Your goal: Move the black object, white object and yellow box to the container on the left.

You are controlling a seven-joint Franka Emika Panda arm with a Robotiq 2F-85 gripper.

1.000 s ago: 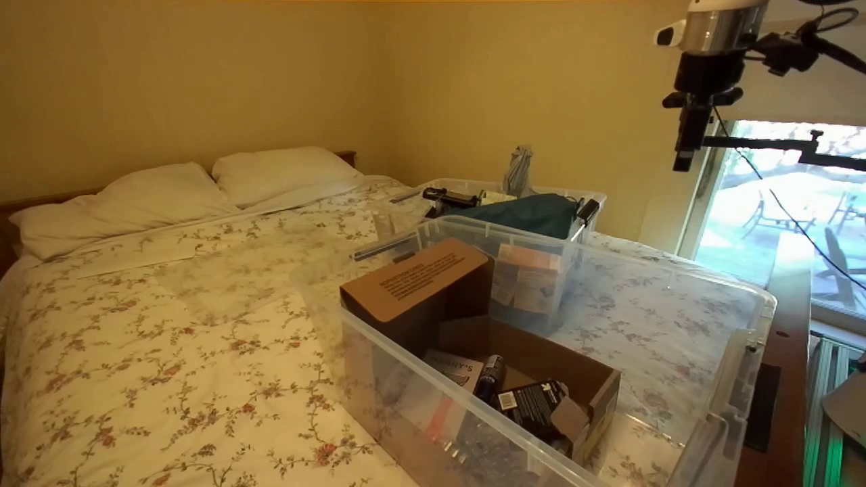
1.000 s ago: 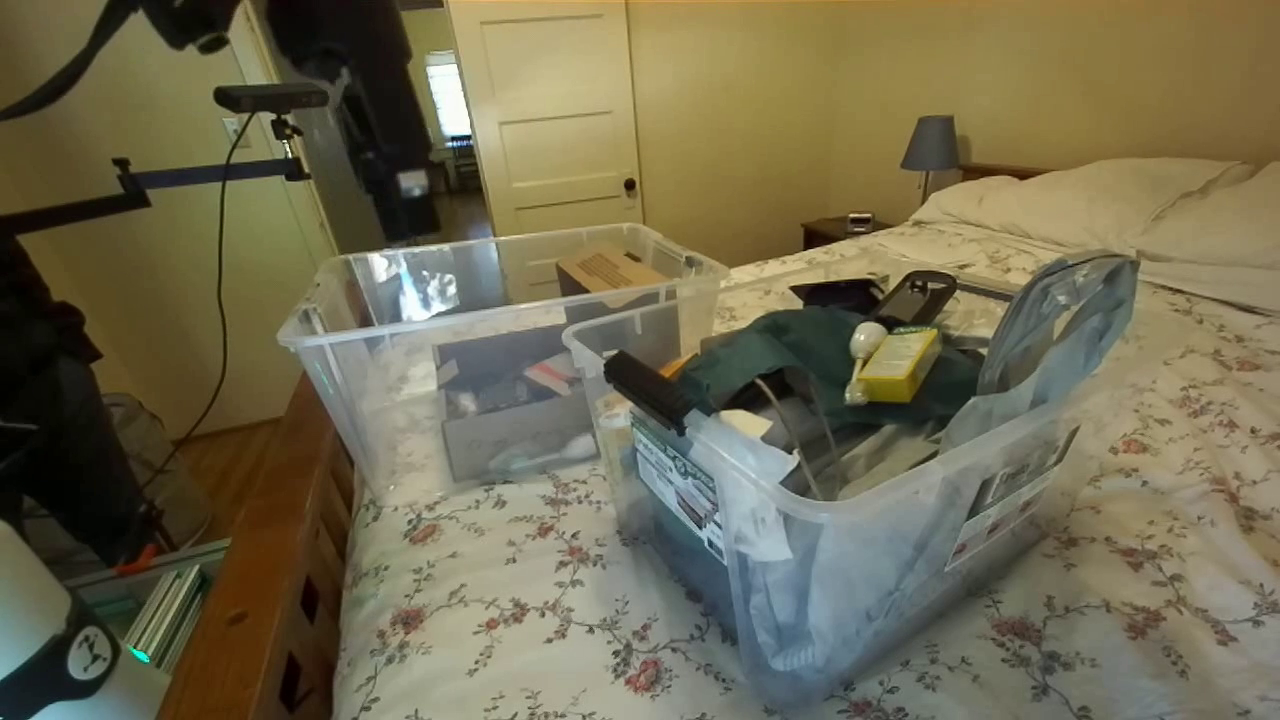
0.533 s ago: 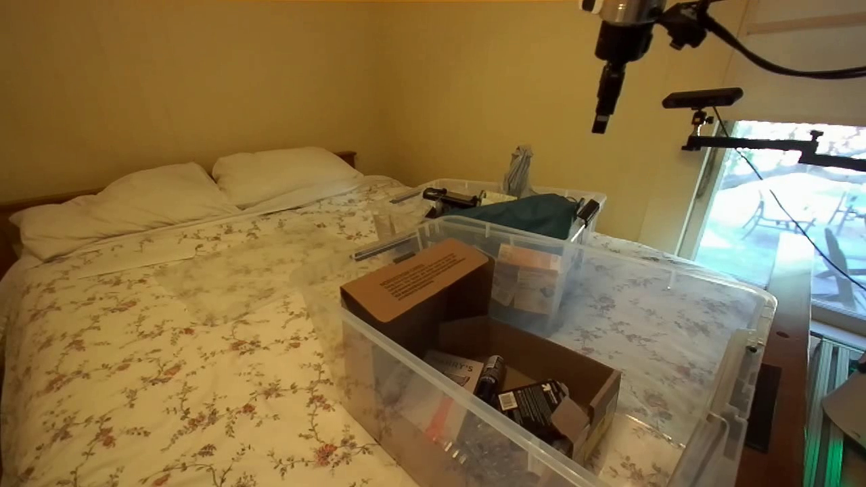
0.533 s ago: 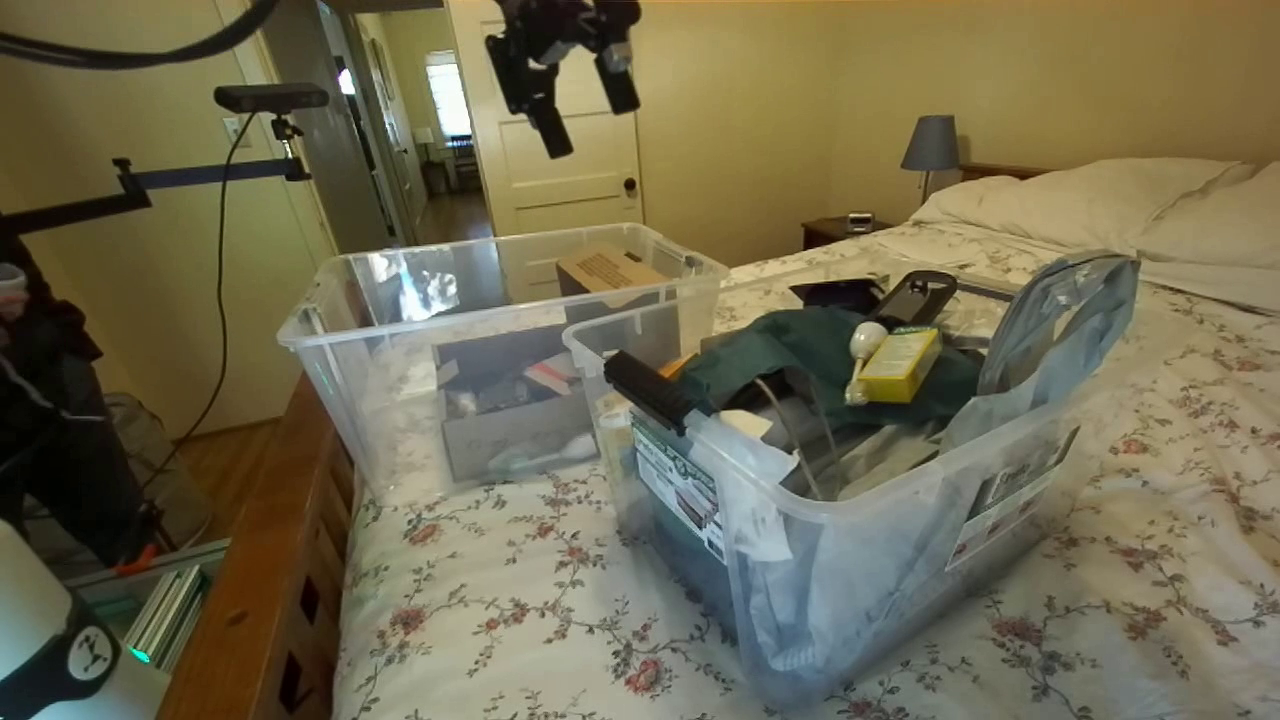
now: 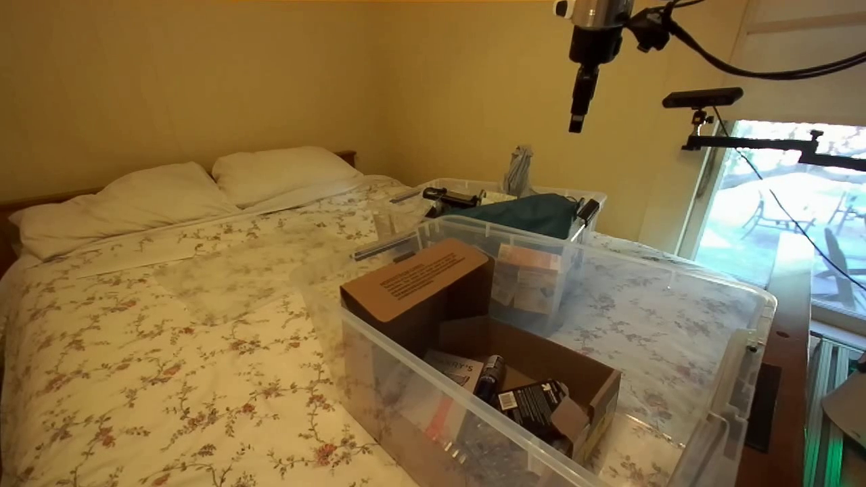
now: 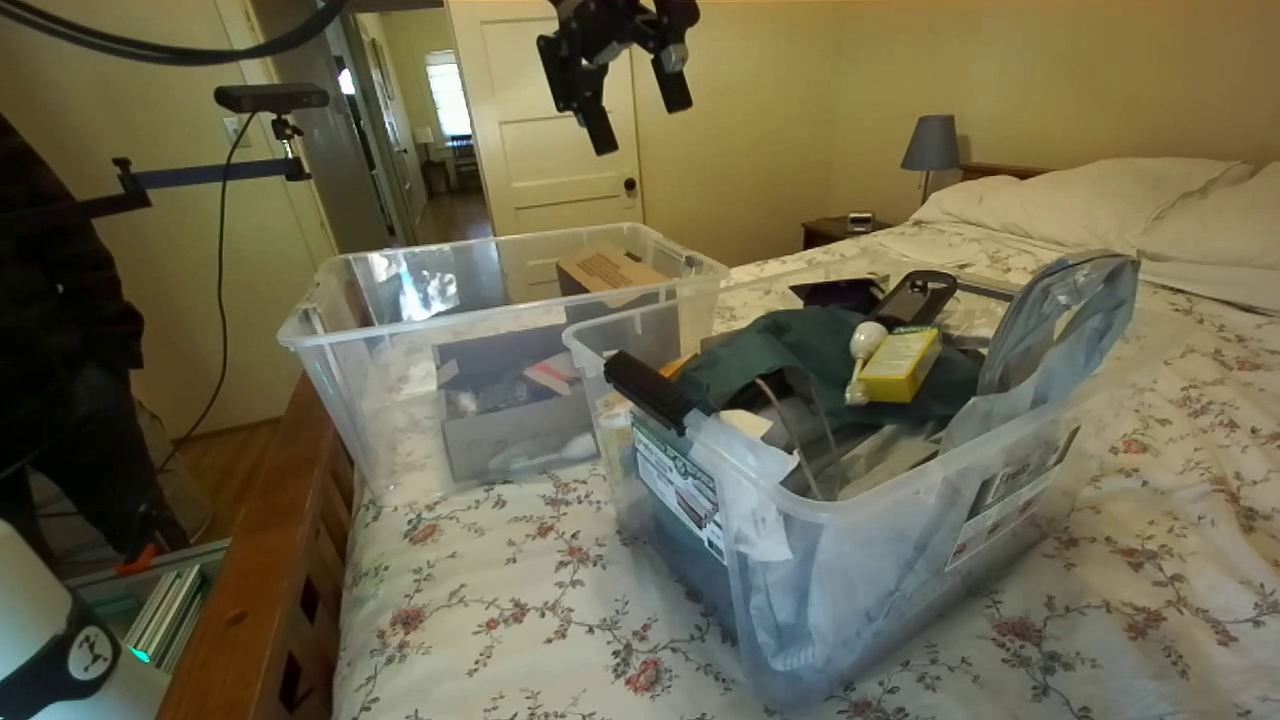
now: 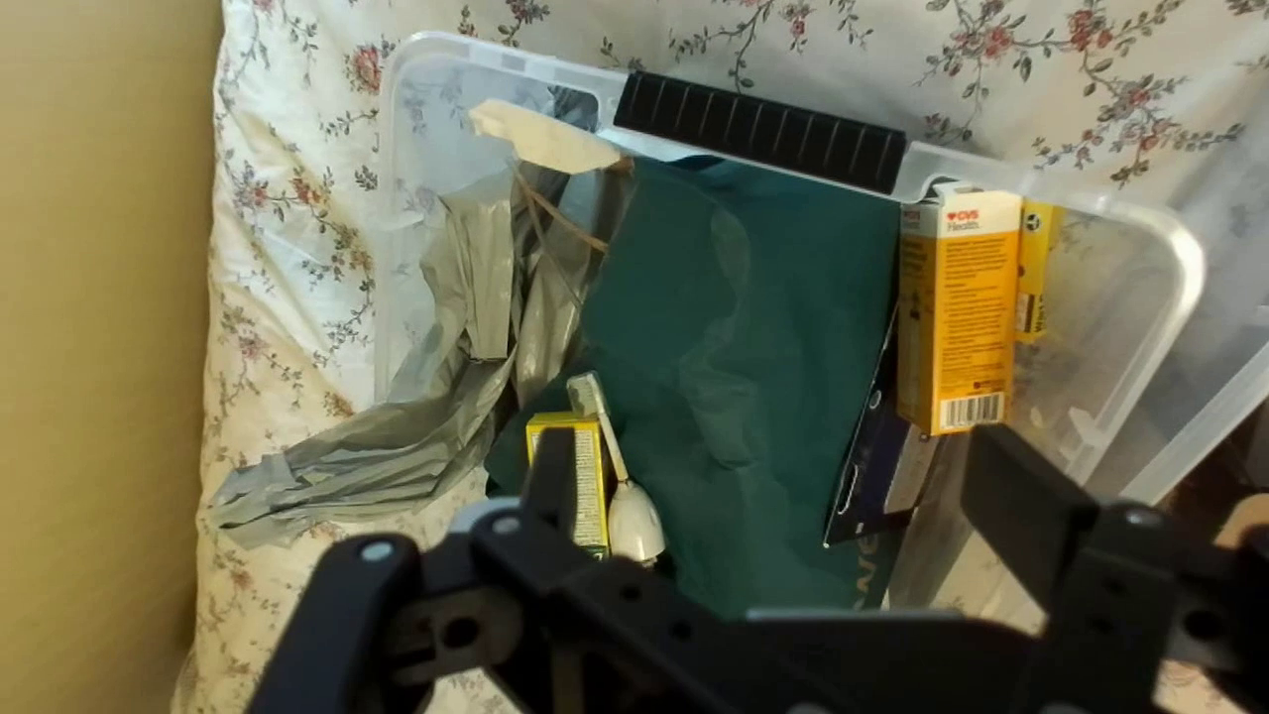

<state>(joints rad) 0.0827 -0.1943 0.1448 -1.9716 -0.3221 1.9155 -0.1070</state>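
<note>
A yellow box point(image 6: 900, 365) and a white bulb-handled brush point(image 6: 867, 341) lie side by side on dark green cloth in a loaded clear bin point(image 6: 850, 590). A black object point(image 6: 915, 297) lies just behind them; it also shows in an exterior view point(image 5: 450, 197). My gripper point(image 6: 639, 118) is open and empty, high above the bins in both exterior views point(image 5: 576, 125). In the wrist view, the open fingers point(image 7: 773, 439) span the cloth. One finger partly covers the yellow box point(image 7: 592, 466), beside the brush point(image 7: 634, 521). The black object is not visible there.
A second clear bin point(image 6: 480, 315) holding an open cardboard box point(image 5: 419, 281) stands beside the loaded bin on the flowered bed. A grey plastic bag point(image 6: 1060, 330) sticks up above the loaded bin's rim. A camera on a bracket point(image 5: 703, 98) stands near the window.
The gripper has swung over from the window side and turned, coming above the bins, then shifted a little further. It is open half a second ago and now. The bin contents have not moved.
</note>
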